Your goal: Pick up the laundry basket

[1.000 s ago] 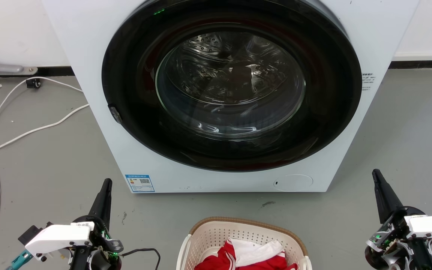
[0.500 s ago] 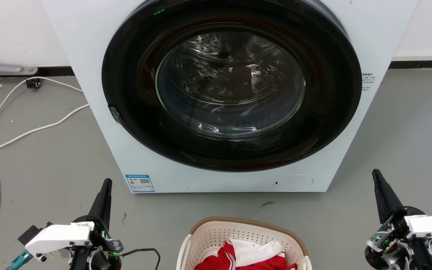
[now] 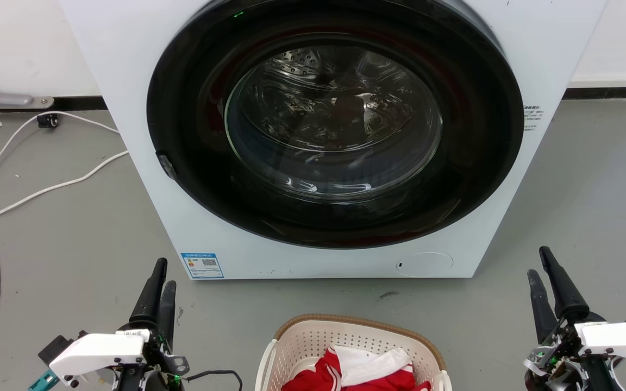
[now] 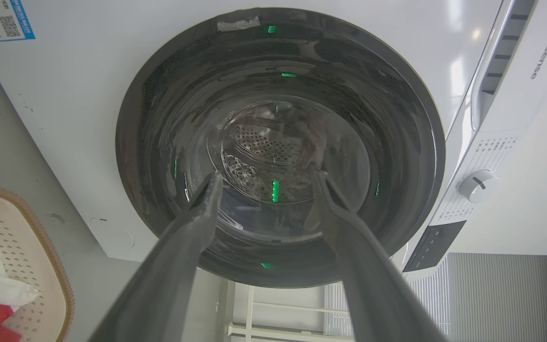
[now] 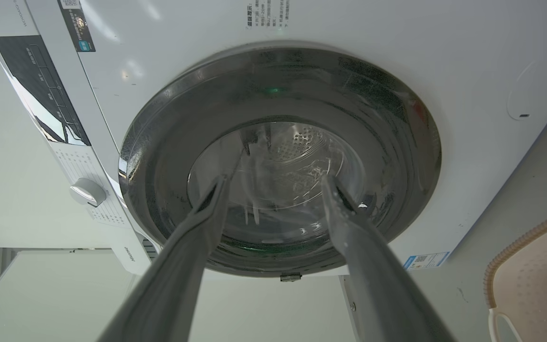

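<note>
Two grippers: the left gripper [image 3: 164, 273] and right gripper [image 3: 539, 262] hang low, one either side of the laundry basket [image 3: 345, 318], both apart from it.
Left jaws: parted, nothing between them.
Right jaws: parted too, holding nothing.
Basket: on the grey floor [image 3: 74, 228], just in front of the washing machine [image 3: 318, 263] and its closed dark door [image 3: 182, 136].
Inside it: red and white clothes [image 3: 367, 369].
Left of machine: white cable [image 3: 47, 188] on the floor.

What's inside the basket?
Red and white clothes lie in the basket. Anything under them is covered, and the basket's near end is cut off at the picture's edge.
</note>
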Available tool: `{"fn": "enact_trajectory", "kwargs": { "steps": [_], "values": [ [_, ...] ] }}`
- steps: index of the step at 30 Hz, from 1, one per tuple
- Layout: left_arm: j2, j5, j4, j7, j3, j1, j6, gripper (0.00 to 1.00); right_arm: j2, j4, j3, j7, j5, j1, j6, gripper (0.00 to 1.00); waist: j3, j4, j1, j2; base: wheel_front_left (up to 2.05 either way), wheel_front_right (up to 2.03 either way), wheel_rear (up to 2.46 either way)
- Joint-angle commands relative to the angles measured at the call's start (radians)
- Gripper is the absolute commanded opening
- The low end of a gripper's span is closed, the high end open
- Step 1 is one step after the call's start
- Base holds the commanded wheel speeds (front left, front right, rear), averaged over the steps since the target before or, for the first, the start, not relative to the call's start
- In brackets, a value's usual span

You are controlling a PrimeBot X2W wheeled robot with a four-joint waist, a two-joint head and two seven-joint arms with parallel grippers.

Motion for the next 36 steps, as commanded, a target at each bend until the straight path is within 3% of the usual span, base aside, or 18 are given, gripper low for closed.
{"fn": "enact_trajectory", "kwargs": {
  "steps": [1,6,29,36],
  "values": [
    [0.003,0.013,-0.027,-0.013,-0.009,-0.027,-0.001,1.0,-0.001,-0.027,0.008,-0.012,-0.015,-0.015,0.0,1.0,0.0,0.0,0.0,0.0,0.0,0.0,0.0],
    [0.003,0.081,-0.055,-0.036,-0.011,-0.03,-0.001,1.0,-0.001,-0.044,0.007,-0.035,-0.098,-0.008,0.0,1.0,0.0,0.0,0.0,0.0,0.0,0.0,0.0],
    [0.003,0.615,-0.138,-0.127,-0.048,-0.022,0.024,1.0,0.001,-0.104,0.014,-0.125,-0.667,0.022,0.0,1.0,-0.003,-0.001,0.0,0.0,0.0,0.0,0.0],
    [0.003,0.725,-0.136,-0.148,-0.064,-0.021,0.035,1.0,0.001,-0.108,0.018,-0.146,-0.77,0.028,0.0,1.0,-0.004,-0.001,0.0,0.0,0.0,0.0,0.0]
  ]
}}
